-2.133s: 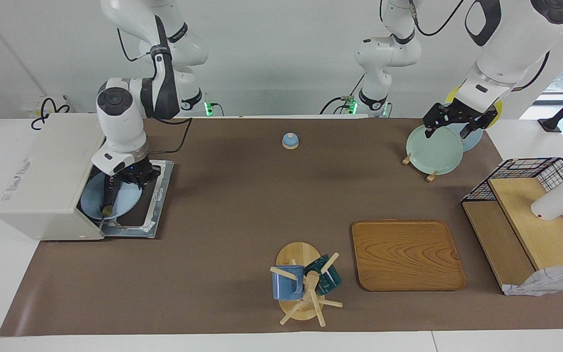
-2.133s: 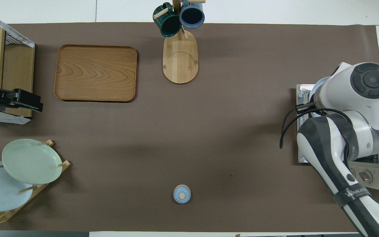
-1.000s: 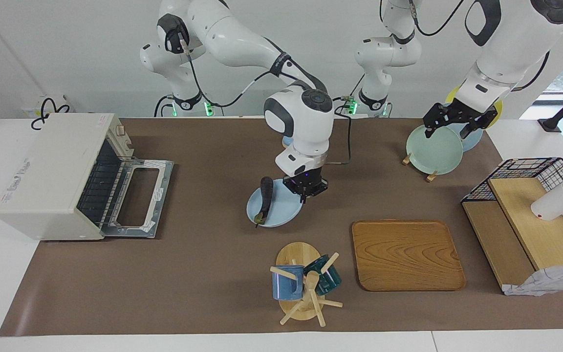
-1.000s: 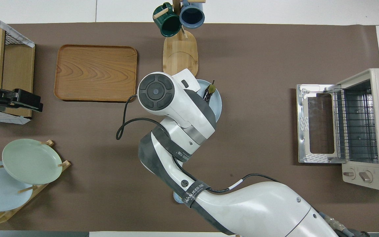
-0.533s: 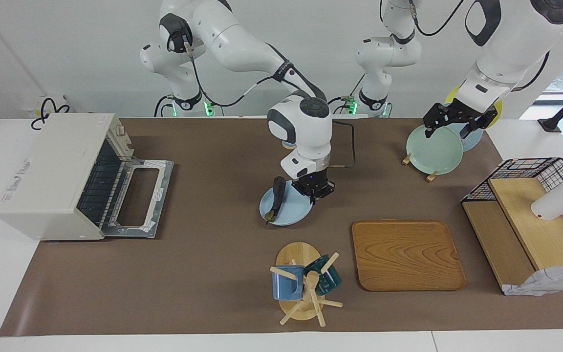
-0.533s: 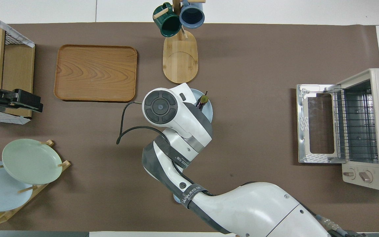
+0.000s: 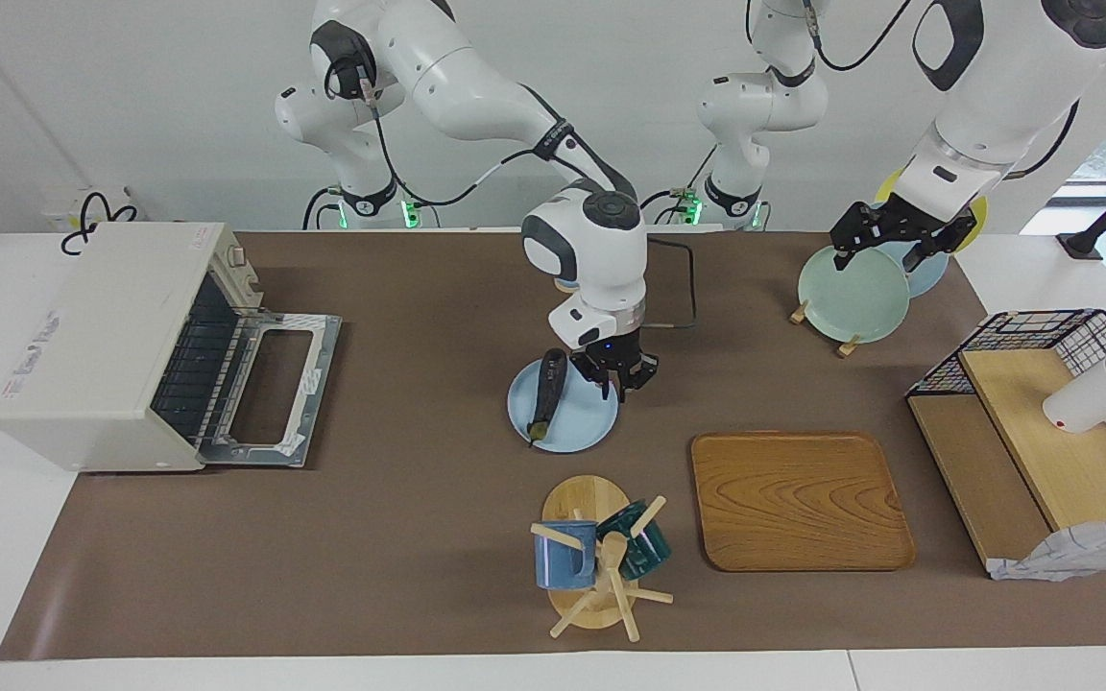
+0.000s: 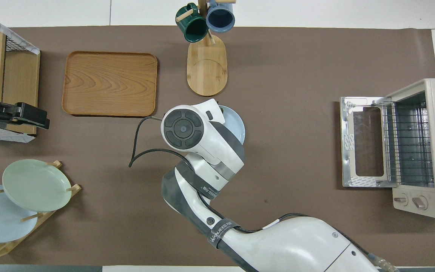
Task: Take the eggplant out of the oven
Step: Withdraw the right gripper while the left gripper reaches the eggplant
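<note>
The right hand [image 7: 618,374] hung with fingers spread and empty at the rim of the blue plate [image 7: 580,422], the eggplant [image 7: 547,394] lying on it just beside the hand (the oven [image 7: 92,345] stood open, well apart); judged next: withdraw clear.

A high camera across the table faced the two robots from some way off, while a second looked steeply down from above their end; both took in the open oven [image 7: 107,345] [image 8: 421,147] and the wooden tray [image 7: 800,499] [image 8: 110,83].
</note>
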Controlling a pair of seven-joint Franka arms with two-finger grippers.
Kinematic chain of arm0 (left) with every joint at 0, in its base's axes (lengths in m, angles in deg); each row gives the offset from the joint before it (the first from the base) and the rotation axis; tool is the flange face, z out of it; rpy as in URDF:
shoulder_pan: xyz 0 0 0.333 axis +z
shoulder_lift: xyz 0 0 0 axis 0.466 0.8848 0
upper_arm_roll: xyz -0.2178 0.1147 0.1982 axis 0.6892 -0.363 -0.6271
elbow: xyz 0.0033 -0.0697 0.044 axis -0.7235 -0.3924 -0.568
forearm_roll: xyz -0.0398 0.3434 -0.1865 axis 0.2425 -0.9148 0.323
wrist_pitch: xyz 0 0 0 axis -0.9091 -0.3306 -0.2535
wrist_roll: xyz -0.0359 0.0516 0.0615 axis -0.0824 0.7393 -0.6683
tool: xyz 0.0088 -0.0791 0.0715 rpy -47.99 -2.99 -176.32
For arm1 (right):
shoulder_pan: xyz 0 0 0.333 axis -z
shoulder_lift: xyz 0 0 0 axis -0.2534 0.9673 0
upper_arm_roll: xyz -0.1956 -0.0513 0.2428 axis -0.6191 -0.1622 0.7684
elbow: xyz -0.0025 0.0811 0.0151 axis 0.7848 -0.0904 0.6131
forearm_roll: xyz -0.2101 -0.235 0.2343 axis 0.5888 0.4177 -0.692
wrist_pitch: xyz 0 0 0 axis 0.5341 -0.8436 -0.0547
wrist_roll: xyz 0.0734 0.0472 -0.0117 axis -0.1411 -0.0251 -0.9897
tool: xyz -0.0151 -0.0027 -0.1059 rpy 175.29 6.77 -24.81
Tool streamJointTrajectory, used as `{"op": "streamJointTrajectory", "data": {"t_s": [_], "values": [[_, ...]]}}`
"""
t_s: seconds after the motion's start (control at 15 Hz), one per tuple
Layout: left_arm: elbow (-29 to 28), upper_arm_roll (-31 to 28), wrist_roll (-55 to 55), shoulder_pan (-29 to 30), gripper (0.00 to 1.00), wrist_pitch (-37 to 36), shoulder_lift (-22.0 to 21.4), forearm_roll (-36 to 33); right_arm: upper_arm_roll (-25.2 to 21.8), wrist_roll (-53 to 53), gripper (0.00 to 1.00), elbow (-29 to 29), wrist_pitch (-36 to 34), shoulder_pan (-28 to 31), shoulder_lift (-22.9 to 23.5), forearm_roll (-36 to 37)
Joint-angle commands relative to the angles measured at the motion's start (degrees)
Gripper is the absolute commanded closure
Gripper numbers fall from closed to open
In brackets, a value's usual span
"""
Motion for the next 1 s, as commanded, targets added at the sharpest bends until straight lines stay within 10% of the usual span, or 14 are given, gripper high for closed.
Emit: {"op": "streamJointTrajectory", "data": {"t_s": [0.0, 0.4, 0.93], "values": [[-0.4, 0.3, 0.3, 0.3, 0.0, -0.4, -0.7, -1.0, -0.2, -9.4, 0.66, 2.7, -9.0, 3.5, -0.8, 2.8], [-0.8, 0.6, 0.6, -2.6, 0.0, 0.7, -0.7, -1.0, -0.4, -28.4, 1.0, -5.8, -17.3, 21.5, -7.6, 3.3], [-5.1, 0.7, 4.1, -11.9, 0.0, 8.2, 0.3, 5.1, -0.5, -29.7, 1.0, -31.7, 0.1, 31.0, -15.0, 3.5]]}}
